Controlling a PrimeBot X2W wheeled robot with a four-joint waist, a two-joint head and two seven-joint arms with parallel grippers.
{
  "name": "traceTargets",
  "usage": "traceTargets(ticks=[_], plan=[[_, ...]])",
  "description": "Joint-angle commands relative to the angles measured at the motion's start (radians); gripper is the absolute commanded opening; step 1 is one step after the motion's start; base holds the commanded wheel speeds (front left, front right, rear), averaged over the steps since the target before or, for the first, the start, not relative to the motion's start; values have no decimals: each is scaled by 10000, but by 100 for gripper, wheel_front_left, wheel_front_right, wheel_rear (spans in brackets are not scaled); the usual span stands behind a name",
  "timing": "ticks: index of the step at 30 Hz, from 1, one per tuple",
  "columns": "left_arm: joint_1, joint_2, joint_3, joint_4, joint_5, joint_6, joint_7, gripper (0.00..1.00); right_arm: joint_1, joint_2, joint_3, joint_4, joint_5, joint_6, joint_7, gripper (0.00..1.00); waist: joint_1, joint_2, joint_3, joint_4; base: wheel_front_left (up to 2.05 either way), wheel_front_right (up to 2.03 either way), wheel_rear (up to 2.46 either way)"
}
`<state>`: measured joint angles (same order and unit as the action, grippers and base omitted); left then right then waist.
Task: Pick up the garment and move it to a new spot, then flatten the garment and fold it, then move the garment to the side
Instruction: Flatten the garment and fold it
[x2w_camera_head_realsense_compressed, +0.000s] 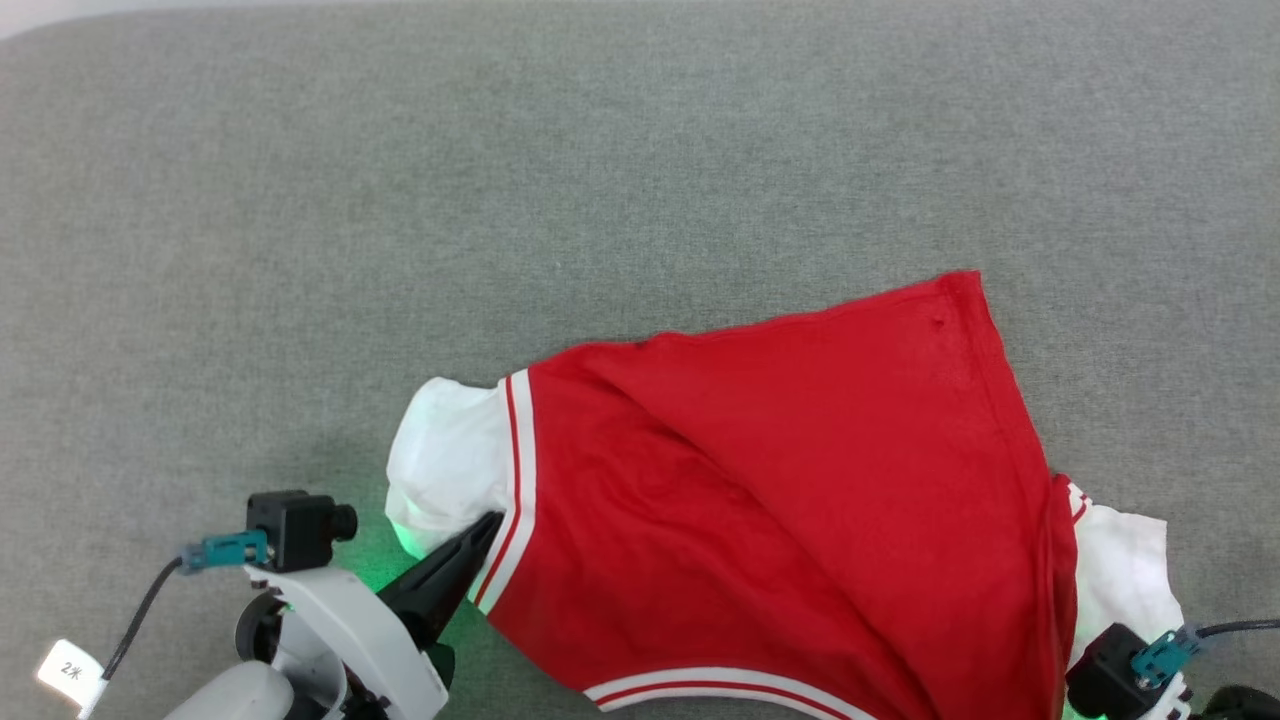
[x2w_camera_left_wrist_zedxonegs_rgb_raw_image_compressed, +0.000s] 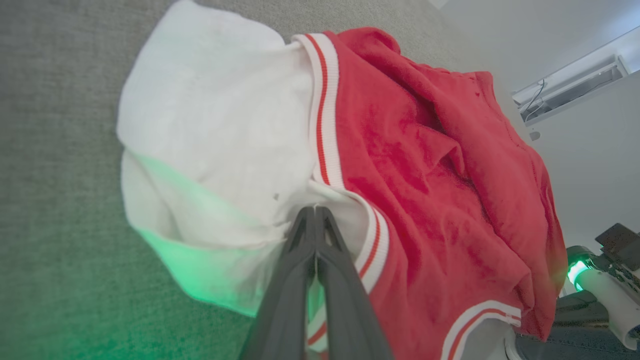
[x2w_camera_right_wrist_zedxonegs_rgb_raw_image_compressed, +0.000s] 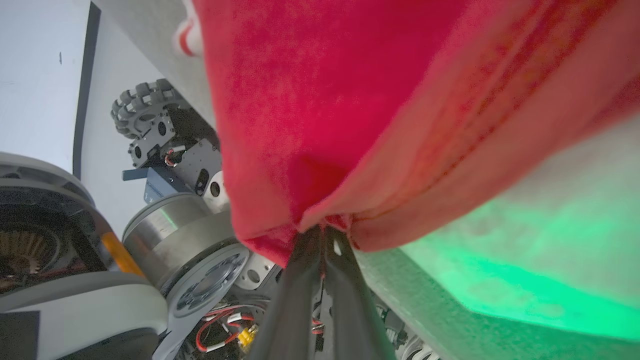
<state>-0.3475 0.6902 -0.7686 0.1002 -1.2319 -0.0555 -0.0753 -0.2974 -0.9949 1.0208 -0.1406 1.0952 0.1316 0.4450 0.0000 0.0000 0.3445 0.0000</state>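
Left claw (x2w_camera_left_wrist_zedxonegs_rgb_raw_image_compressed: 315, 212): fingers pressed together, pinching the garment (x2w_camera_head_realsense_compressed: 780, 500) where the left white sleeve (x2w_camera_head_realsense_compressed: 445, 460) meets the striped trim (x2w_camera_head_realsense_compressed: 519, 470). Green lamp glow falls on the cloth there.
Right claw (x2w_camera_right_wrist_zedxonegs_rgb_raw_image_compressed: 323, 231): fingers closed on a bunched fold of red cloth at the garment's near right side, just off the worktop's near edge. The robot's wheeled base (x2w_camera_right_wrist_zedxonegs_rgb_raw_image_compressed: 150, 120) is below it.
Near hem: the white-and-red striped band (x2w_camera_head_realsense_compressed: 720, 688) runs along the bottom of the head view and off it.
Garment body: red, lying on the grey fabric-covered worktop (x2w_camera_head_realsense_compressed: 400, 200) and mostly spread out. A long diagonal crease runs from the left shoulder toward the lower right. The second white sleeve (x2w_camera_head_realsense_compressed: 1125, 570) is crumpled at the right.
Far corner: one red corner (x2w_camera_head_realsense_compressed: 955, 290) points away from the robot and lies flat.
Beyond: bare grey worktop, well apart from the claws.
Progress (judgement): both near grips are taken, so this reads as the carry or the pull-flat. Creases remain and no fold is made.
Left to do: smooth, fold, shift to the side.
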Motion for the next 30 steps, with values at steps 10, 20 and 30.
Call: traceTargets(ticks=[10,20,30], plan=[[385,40,-24,-145,-95,86,-114,0,417,-1280,-2890,-1157,5,-16,-444,100,0,0,-181,-236,0,0,0],[-21,-308,-190,-161,51,-40,34,0,-1069,-1254,-5827,-1359,-758,-16,-195,100,0,0,46,280,0,0,0],[-778,-684,-332,150,292,-248,224,0,-4234,1686,-4268,1671,-2846,-18,1451,100,0,0,706,1028,0,0,0]])
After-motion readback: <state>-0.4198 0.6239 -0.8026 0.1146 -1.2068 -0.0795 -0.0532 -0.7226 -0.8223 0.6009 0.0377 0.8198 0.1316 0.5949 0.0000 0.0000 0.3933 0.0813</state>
